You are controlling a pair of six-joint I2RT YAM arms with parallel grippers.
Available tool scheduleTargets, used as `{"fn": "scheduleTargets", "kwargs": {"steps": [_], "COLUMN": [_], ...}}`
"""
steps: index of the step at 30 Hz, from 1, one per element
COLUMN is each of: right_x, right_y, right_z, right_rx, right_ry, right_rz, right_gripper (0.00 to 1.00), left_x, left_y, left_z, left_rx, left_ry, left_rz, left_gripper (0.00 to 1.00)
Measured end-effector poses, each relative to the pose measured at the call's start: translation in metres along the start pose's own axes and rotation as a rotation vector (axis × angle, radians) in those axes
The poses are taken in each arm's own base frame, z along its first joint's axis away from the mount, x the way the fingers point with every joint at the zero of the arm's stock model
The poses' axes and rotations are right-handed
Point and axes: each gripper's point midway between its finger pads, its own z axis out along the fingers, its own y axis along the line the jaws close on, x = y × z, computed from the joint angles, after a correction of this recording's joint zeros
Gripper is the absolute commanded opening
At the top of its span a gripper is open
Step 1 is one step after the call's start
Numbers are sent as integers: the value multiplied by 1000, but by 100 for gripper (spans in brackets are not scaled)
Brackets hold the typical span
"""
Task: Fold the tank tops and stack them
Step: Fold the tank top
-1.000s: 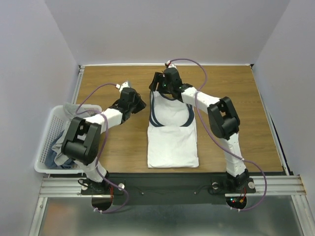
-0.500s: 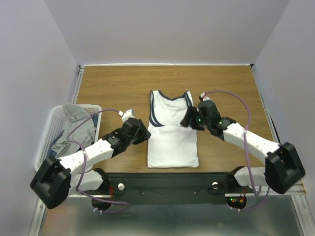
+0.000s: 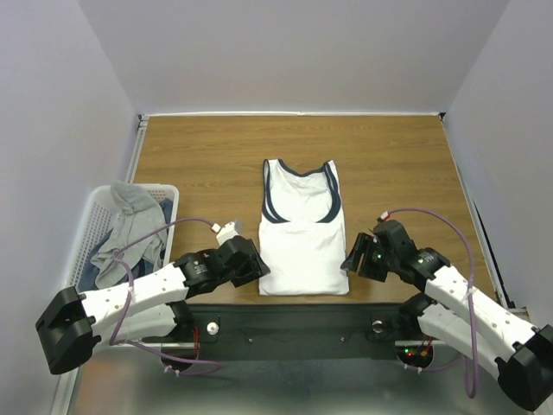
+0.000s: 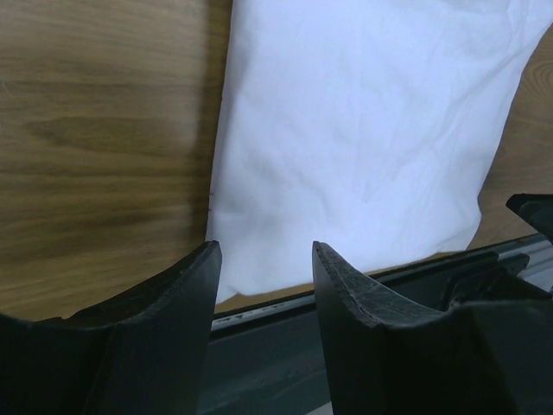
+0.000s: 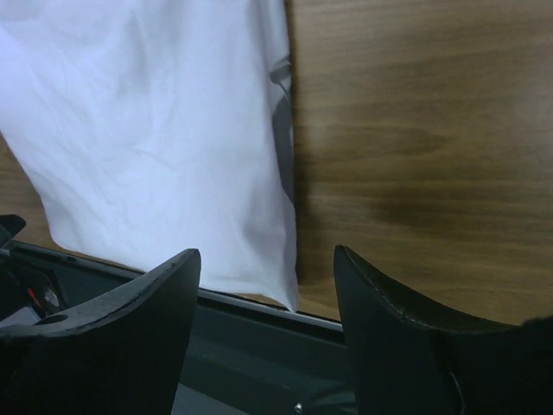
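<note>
Pincers [image 3: 257, 270] [image 3: 351, 260] retreated, tank top [image 3: 302, 251] lengthwise, neck far

Cropped cloth, a heaped basket, an arm leaving the frame.
In the left wrist view the folded white cloth tank top [image 4: 346, 147] runs off the top edge, and the left gripper [image 4: 264, 252] is cut by the bottom edge, with only its dark finger ends showing. The right wrist view crops the same top at its upper and left edges, and the right gripper [image 5: 266, 252] likewise at the bottom. From above, the top's folded-under layers are hidden. In the white plastic lattice basket [image 3: 82, 251] at centre left, crumpled grey tank tops [image 3: 130, 229] overlap, number unclear. The white-and-black right arm [image 3: 467, 303] is clipped at the lower right corner.
</note>
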Motion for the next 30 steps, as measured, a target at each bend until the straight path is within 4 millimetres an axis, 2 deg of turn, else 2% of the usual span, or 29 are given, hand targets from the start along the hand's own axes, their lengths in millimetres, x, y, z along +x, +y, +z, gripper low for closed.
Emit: {"fn": "scheduleTargets", "kwargs": {"steps": [3, 8, 12, 19, 30], "right_x": [14, 34, 48, 59, 63], "right_y": [-12, -26, -34, -35, -26], "right_z": [0, 1, 2, 3, 12], "right_rx": [27, 56, 73, 50, -3], "right_ry": [39, 100, 147, 181, 200], "right_rz": [35, 81, 112, 149, 213], "right_gripper": [66, 63, 61, 57, 51], "left_x": [8, 19, 34, 48, 50], "left_y": [3, 10, 27, 39, 28], "left_z": [-7, -12, -8, -2, 7], "left_rx": [-5, -14, -55, -83, -49], "left_ry": [30, 79, 126, 173, 181], "left_rz": [-20, -66, -92, -109, -130], "left_gripper": [67, 67, 64, 60, 50]}}
